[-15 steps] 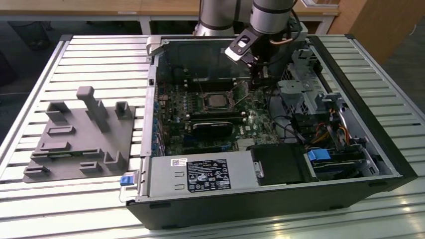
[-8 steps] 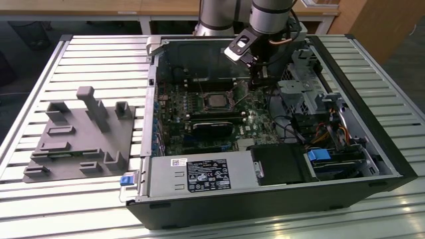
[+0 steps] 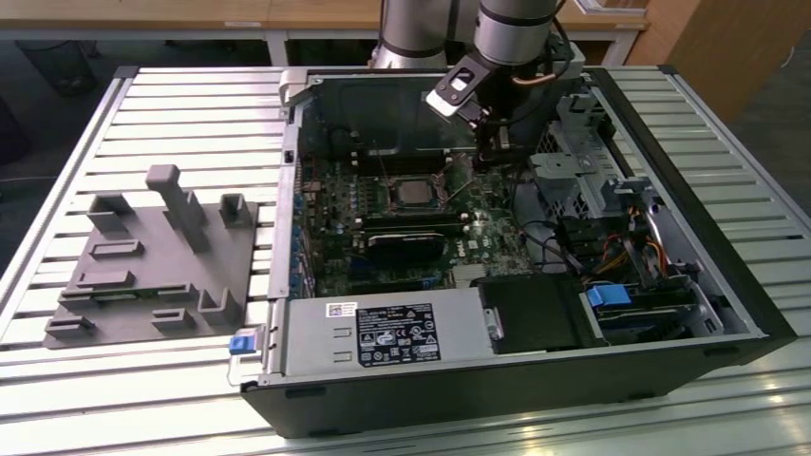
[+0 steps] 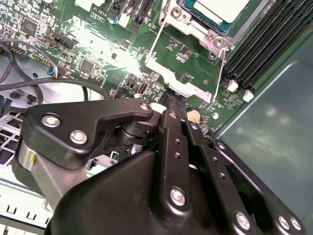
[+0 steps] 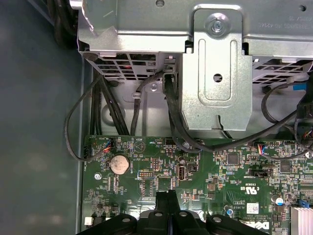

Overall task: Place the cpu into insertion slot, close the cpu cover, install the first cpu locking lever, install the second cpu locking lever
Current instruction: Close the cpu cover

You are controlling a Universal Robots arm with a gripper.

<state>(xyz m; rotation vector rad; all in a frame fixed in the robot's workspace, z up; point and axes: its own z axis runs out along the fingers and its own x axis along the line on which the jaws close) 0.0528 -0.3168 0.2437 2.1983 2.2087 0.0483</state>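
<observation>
Working from the second wrist view: found the small flat silver-tan square cpu [image 4: 220, 7] seated in the silver-rimmed square insertion slot [image 4: 213, 40]; found the thin silvery windowed cpu cover [image 4: 182, 82] raised, tilted toward the black gripper [image 4: 173, 104]. Saw its fingers [image 5: 162, 201] pressed together, tips at the cover's free edge; could not tell whether pinching it. Logged from the first wrist view a round silver coin cell [image 5: 119, 164] on the green circuit board [image 5: 210, 169]. Placed the gripper, from the exterior view, near the slot inside the open black computer case [image 3: 533, 385].
</observation>
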